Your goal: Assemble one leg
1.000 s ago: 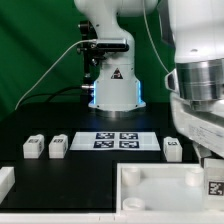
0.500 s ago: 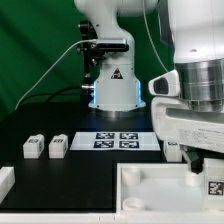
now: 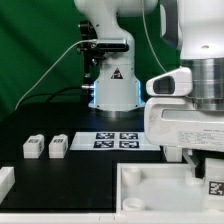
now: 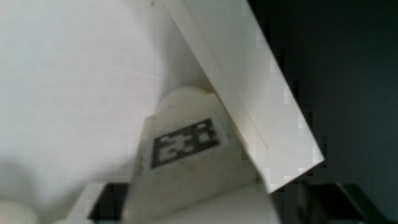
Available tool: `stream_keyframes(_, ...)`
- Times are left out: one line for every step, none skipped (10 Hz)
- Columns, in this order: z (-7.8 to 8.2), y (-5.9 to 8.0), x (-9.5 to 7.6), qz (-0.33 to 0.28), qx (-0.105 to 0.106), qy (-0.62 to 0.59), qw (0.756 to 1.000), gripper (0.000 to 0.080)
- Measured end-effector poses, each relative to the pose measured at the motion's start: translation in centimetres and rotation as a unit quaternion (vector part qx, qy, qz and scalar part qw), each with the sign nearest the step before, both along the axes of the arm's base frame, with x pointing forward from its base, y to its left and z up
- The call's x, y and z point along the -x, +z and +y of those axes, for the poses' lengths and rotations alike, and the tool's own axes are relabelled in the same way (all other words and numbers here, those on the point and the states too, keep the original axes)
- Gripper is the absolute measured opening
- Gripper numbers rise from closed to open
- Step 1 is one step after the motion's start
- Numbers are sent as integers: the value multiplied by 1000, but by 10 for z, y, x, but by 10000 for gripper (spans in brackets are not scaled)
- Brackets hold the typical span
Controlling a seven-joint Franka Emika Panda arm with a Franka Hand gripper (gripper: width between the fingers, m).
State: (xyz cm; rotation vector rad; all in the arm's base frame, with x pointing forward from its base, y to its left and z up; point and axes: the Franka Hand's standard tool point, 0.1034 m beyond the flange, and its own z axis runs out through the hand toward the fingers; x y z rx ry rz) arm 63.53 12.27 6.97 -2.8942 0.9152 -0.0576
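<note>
Hovering low over tabletop [image 3: 150, 185]; claw [image 4: 214, 200] straddling leg [image 4: 187, 140].

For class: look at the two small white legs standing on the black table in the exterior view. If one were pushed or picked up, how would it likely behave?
Each leg looks like a rigid plastic block, so it probably keeps its shape under a grip. Being short and stubby, like its neighbour, it would likely slide rather than tip when pushed. Its smooth surface may be somewhat slippery, and it appears light.

Backdrop: green fabric curtain [image 3: 30, 45] across upper left of frame | Surface: matte black table [image 3: 85, 170] across lower half | Light: even, bright, no visible windows
</note>
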Motion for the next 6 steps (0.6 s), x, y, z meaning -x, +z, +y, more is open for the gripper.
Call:
stream_keyframes(-2,-1,1,7,-4,-60,998,296)
stream_keyframes(-2,-1,1,11,-8,-107,994,296)
stream_keyframes(-4,-1,0,18,-15,-175,984,296)
stream_keyframes(-5,-1,0,29,-28,-270,962,296)
stream_keyframes(-2,-1,1,44,-38,-361,931,296)
stream_keyframes(-1,-1,1,56,-50,-453,888,296)
